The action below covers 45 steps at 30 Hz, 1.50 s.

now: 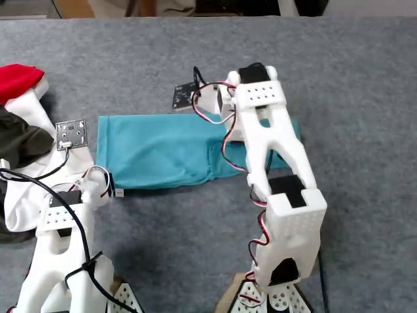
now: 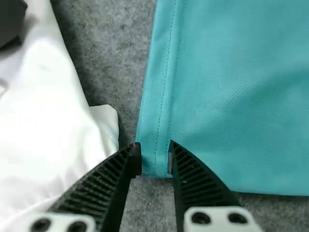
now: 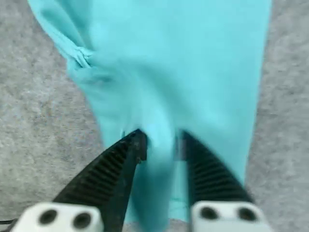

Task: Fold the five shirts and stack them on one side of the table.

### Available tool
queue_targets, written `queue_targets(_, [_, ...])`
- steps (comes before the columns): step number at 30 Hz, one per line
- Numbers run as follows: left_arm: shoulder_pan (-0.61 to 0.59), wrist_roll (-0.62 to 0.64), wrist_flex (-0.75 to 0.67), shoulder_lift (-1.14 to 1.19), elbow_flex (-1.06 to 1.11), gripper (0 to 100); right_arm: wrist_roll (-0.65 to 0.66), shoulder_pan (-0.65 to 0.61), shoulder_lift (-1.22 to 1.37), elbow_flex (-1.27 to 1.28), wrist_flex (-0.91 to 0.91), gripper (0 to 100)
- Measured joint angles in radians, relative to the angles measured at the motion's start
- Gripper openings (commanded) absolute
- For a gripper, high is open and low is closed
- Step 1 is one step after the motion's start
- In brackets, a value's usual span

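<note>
Both left claw and right claw are part open at teal shirt; long axis runs side-to-side.

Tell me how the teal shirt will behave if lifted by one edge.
Probably floppy: the teal shirt lies flat with soft wrinkles and bunches up in the right wrist view. Likely light: the fabric looks thin and mesh-like in the left wrist view. It would probably drag rather than slide on the rough grey table cover.
</note>
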Motion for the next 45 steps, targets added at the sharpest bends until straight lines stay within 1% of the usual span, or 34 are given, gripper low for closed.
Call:
queue_targets(3, [0.0, 0.0, 0.0, 0.0, 0.0, 11, -0.005, 0.002, 0.006, -0.035, 0.002, 29.9])
queue_targets(5, [0.0, 0.0, 0.0, 0.0, 0.0, 11, -0.034, 0.014, 0.006, -0.063, 0.011, 29.9])
queue_targets(7, [0.0, 0.0, 0.0, 0.0, 0.0, 11, -0.055, 0.041, 0.006, -0.091, 0.035, 27.7])
queue_targets(9, [0.0, 0.0, 0.0, 0.0, 0.0, 11, -0.066, 0.066, 0.006, -0.118, 0.077, 18.9])
queue_targets(12, [0.0, 0.0, 0.0, 0.0, 0.0, 11, -0.071, 0.087, -0.008, -0.126, 0.155, 0.0])
queue_targets(14, [0.0, 0.0, 0.0, 0.0, 0.0, 11, -0.072, 0.091, -0.035, -0.115, 0.199, 2.7])
queue_targets(15, [0.0, 0.0, 0.0, 0.0, 0.0, 11, -0.075, 0.094, -0.055, -0.098, 0.212, 1.2])
queue_targets(17, [0.0, 0.0, 0.0, 0.0, 0.0, 11, -0.091, 0.106, -0.087, -0.046, 0.213, 0.7])
queue_targets(19, [0.0, 0.0, 0.0, 0.0, 0.0, 11, -0.129, 0.12, -0.103, 0.02, 0.172, 0.5])
queue_targets(22, [0.0, 0.0, 0.0, 0.0, 0.0, 11, -0.172, 0.133, -0.103, 0.127, 0.069, 0.5])
queue_targets(27, [0.0, 0.0, 0.0, 0.0, 0.002, 11, -0.203, 0.141, -0.092, 0.278, -0.163, 0.5])
queue_targets(32, [0.0, 0.0, 0.0, 0.0, 0.008, 11, -0.207, 0.157, -0.008, 0.302, -0.382, 0.5])
queue_targets(34, [0.0, 0.0, 0.0, 0.0, 0.008, 11, -0.207, 0.163, 0.026, 0.302, -0.431, 0.5])
queue_targets(37, [0.0, 0.0, 0.0, 0.0, 0.008, 11, -0.207, 0.169, 0.035, 0.301, -0.43, 0.5])
queue_targets(41, [-0.009, 0.02, 0.02, -0.009, 0.003, 11, -0.207, 0.169, -0.006, 0.301, -0.347, 0.5])
queue_targets(45, [-0.018, 0.035, 0.161, -0.011, -0.118, 12, -0.207, 0.192, -0.152, 0.301, -0.27, 0.5])
